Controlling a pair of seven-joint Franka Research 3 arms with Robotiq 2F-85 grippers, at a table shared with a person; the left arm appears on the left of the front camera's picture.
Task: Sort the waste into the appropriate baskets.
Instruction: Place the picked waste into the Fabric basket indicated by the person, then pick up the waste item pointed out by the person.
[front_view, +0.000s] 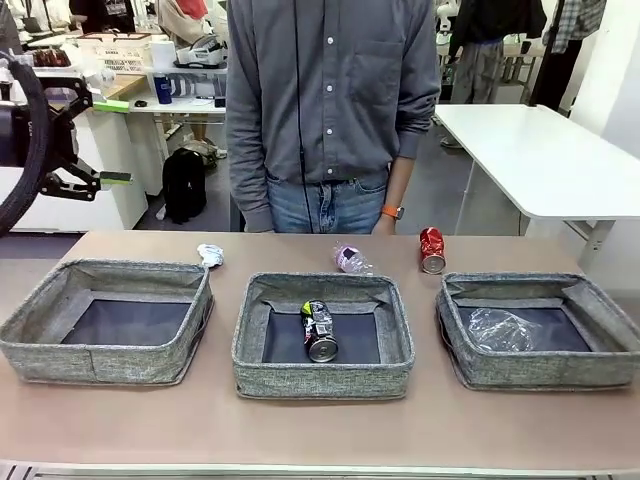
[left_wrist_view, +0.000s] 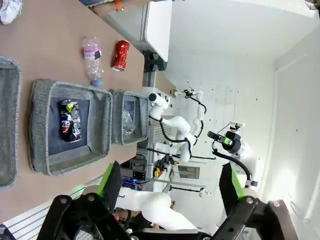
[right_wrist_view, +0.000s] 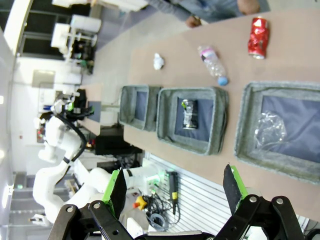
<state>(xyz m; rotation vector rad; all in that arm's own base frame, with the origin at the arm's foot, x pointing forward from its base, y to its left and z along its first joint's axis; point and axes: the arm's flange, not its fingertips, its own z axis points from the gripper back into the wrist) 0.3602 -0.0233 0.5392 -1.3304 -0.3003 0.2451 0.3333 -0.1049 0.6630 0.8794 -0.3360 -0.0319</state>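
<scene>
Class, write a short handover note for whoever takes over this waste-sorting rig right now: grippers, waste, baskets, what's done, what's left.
Left gripper: fingers open, holding nothing.
Right gripper: fingers open, holding nothing.
Done: dark can lies in the middle basket; crumpled clear plastic lies in the right basket.
Left: paper wad, pink-labelled bottle and red can lie on the table behind the baskets, on the person's side. The wad is nearest the left basket.
</scene>
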